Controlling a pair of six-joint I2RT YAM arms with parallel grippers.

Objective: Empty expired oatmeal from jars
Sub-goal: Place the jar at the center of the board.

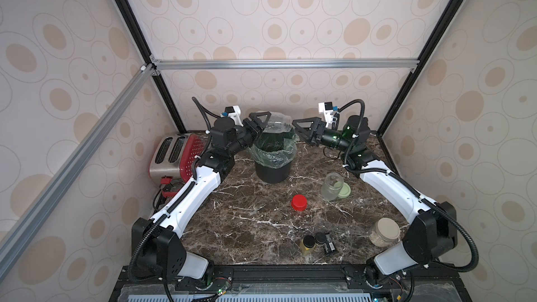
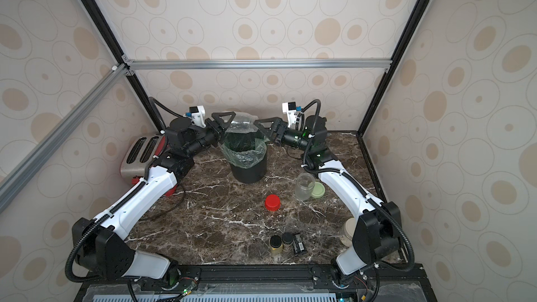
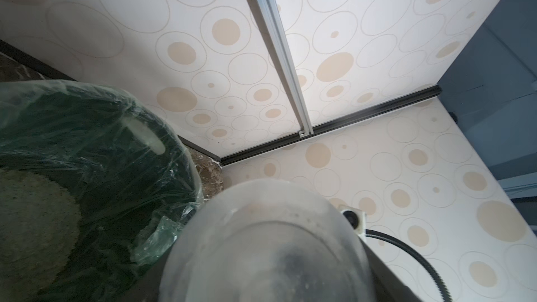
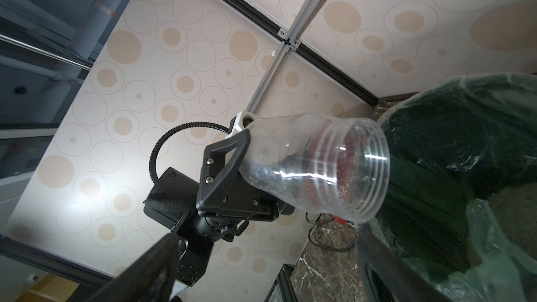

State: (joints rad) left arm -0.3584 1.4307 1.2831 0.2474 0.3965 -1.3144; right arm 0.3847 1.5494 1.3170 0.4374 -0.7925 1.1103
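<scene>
With the table read as a dial, twelve at the back wall, a black bin (image 1: 271,173) lined with green film is seen at 12 o'clock. A clear lidless jar (image 1: 277,124) is clamped at its base by the left gripper (image 1: 265,124), whose jaws are closed on it. It is held almost level above the bin, with its mouth turned toward 3 o'clock, and only dusty traces are seen inside it in the right wrist view. The right gripper (image 1: 297,130) is held just beyond that mouth, its jaws spread wide with nothing between them. A heap of oatmeal (image 3: 32,222) is shown at the bottom of the bin in the left wrist view. A red lid (image 1: 299,202) is laid near the dial's centre, and an open jar (image 1: 331,186) is stood at 2 o'clock from it, just beside a pale green lid (image 1: 345,191). At 4 o'clock a beige-lidded jar (image 1: 384,232) is stood closed, with oatmeal visible in its lower part
</scene>
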